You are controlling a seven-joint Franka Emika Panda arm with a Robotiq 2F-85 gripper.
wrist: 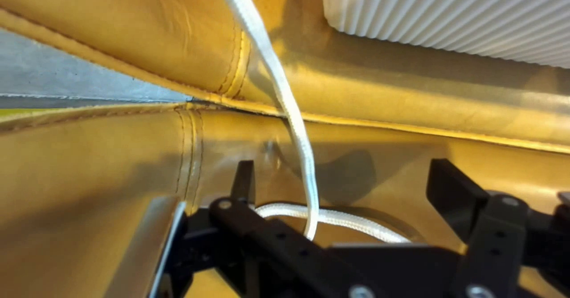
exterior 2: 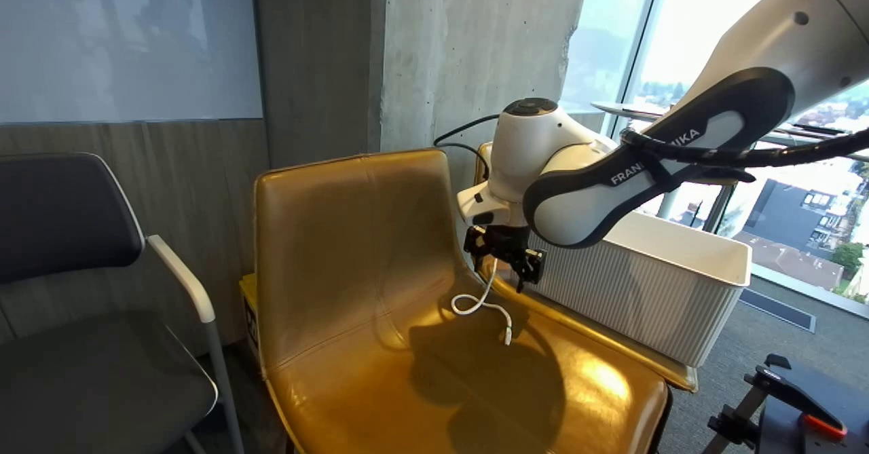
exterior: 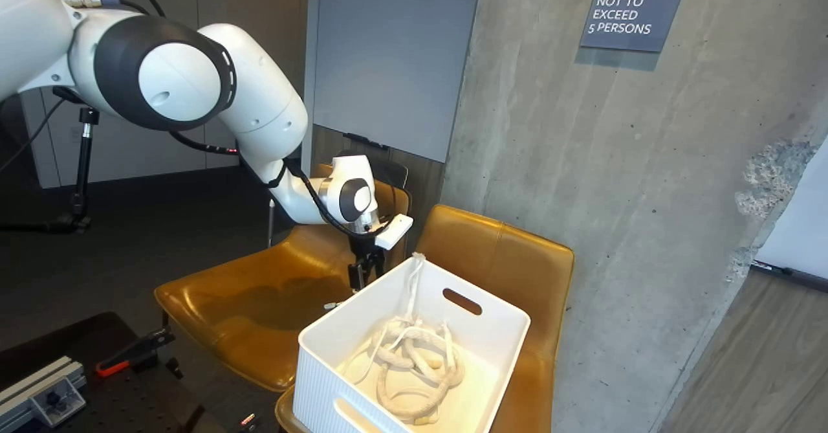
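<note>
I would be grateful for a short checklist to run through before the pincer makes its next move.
1. Pincer open: ok; its fingers stand well apart.
2. Cord between the fingers as the wrist view sees it: ok.
3. Fingers low enough to reach the cord: cannot tell; depth is unclear.
4. Loose end of the cord in sight: ok; it shows against the seat in an exterior view.
5. Box standing on its chair: ok.
6. Cord free of snags: cannot tell; no view follows its whole path.

Exterior views: farther back, sharing arm (exterior: 262, 99), bin (exterior 2: 631, 298); wrist view: close, down onto cord (wrist: 284, 88).
</note>
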